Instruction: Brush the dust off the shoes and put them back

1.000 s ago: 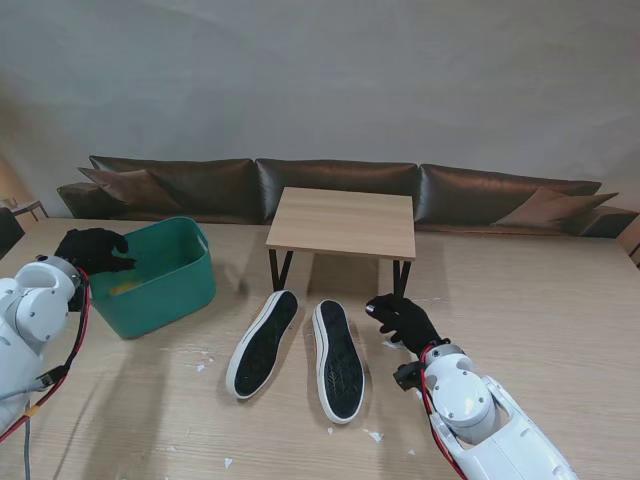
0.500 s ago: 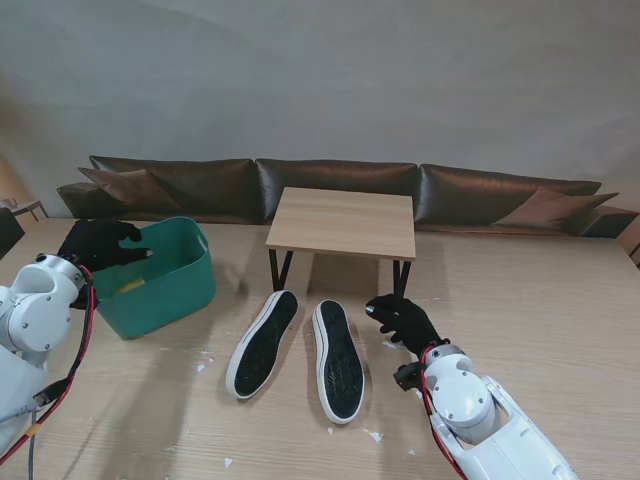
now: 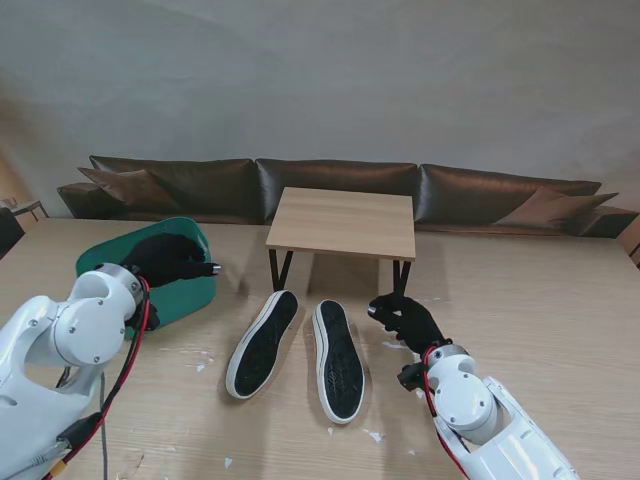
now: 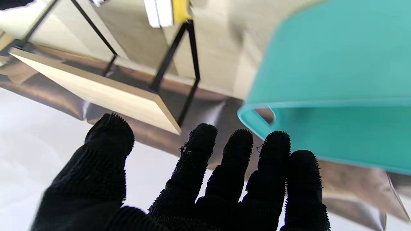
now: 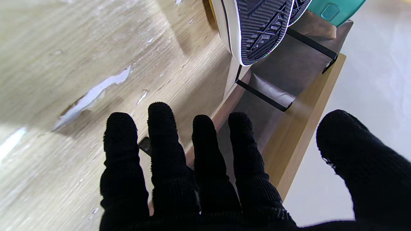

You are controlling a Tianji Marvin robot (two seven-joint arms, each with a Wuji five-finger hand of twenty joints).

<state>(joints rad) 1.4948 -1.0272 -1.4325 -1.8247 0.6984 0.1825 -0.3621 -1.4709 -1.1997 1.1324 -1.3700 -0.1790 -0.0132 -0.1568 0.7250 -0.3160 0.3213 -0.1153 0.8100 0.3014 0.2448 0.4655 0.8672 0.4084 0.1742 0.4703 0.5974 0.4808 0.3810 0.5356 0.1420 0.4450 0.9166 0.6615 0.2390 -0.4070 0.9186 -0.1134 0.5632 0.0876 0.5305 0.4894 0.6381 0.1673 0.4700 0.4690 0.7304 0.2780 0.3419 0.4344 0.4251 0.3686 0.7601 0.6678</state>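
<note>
Pale wood worktop, flecked white. My left hand spreads empty fingers over the teal bin; both shoes lie soles-up between my hands. Risk: left arm clipping the bin.

Two shoes lie sole-up on the bench, in the lower middle of the stand frame. The left shoe has a black sole with a white rim and slants, its far end leaning toward the right. The right shoe looks the same and lies nearly straight, just beside it but apart. Its ridged tread shows in the right wrist view.
</note>
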